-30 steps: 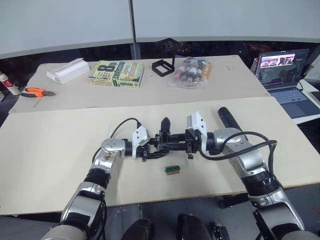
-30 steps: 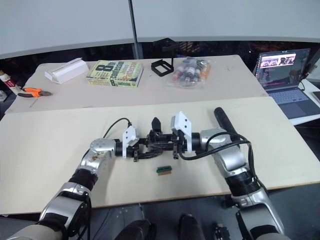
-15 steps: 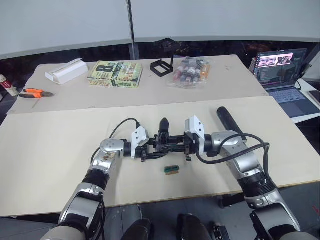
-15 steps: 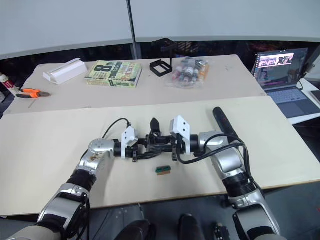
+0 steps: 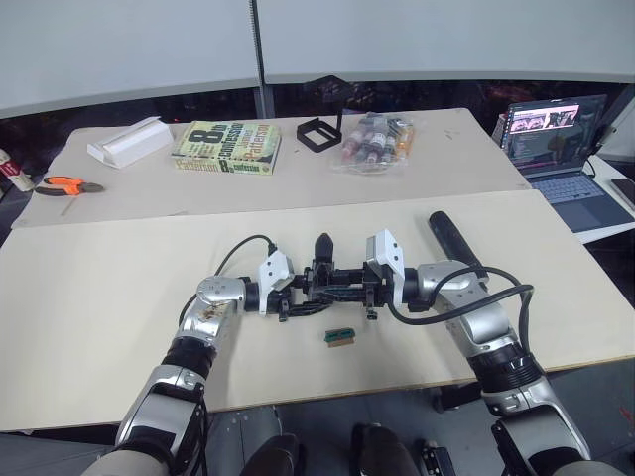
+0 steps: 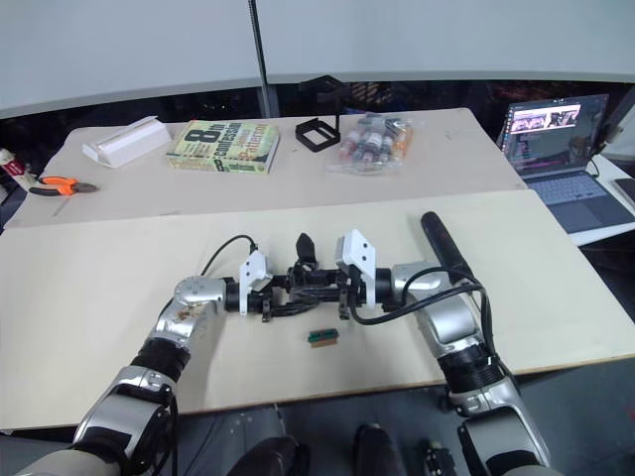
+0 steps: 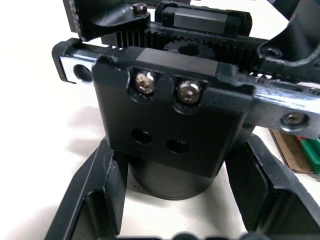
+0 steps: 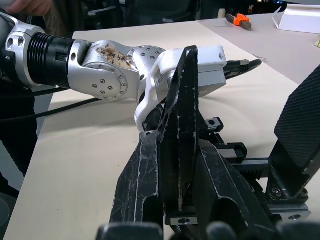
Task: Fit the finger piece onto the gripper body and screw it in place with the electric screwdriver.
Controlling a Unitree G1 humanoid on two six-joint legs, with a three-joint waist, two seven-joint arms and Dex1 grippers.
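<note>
Centre of the head views: left gripper (image 5: 294, 298) and right gripper (image 5: 349, 290) meeting nose to nose over the pale table (image 5: 99, 288). Left jaws spread wide around the gripper body (image 7: 172, 132), fingers (image 7: 102, 192) flanking the black block and seeming to touch its sides, though whether truly clamping or merely cradling is hard to tell. Two screw heads and two bare holes showing on the block's near face, a toothed rack running across behind it. Right jaws closed on the finger piece (image 8: 181, 112), a slim black wedge standing upright just above the body's rail, pointed end up. The same wedge poking up between the two grippers in the head view.

Further out: electric screwdriver (image 5: 451, 239) lying untouched right of centre, just beyond the right forearm. Small green block (image 5: 341, 336) on the table just below the grippers. Upper part of the frame: book (image 5: 228, 147), white box (image 5: 127, 141), orange pliers (image 5: 63, 184) at far left, black square frame (image 5: 321, 132), bag of bottles (image 5: 377, 139), laptop (image 5: 558, 149) at upper right.

Judged progress: fitting stage under way, wedge at or near its seat; confirming the seat and all screwing left to do.
</note>
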